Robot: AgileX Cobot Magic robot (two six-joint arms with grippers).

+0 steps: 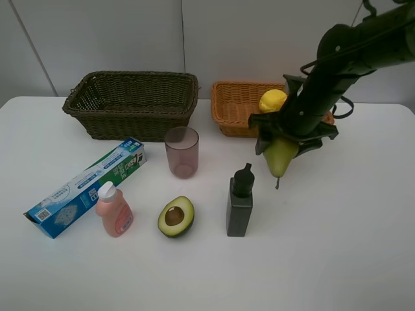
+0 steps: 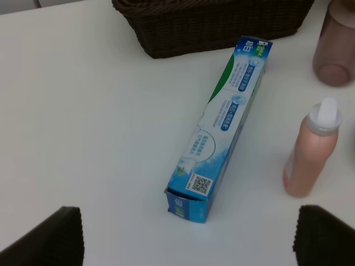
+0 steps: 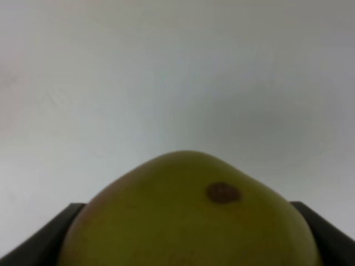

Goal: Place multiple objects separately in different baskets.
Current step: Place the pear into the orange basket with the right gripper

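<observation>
The right arm (image 1: pixel 350 55) slants down from the table's far right corner. Its gripper (image 1: pixel 289 137) is clamped on the pear (image 1: pixel 281 157), held stem-down just in front of the tan basket (image 1: pixel 228 103), where the lemon (image 1: pixel 273 100) lies. The left gripper (image 2: pixel 188 238) is spread wide over the table's left side, near the end of the toothpaste box (image 2: pixel 222 127), with the pump bottle (image 2: pixel 310 155) beside it.

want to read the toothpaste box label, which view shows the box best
The left wrist view: the toothpaste box lies whole and close, its print and square code facing the camera. The exterior high view shows it whole, but smaller, next to the pink pump bottle. The right wrist view shows none of it, only the pear.
</observation>
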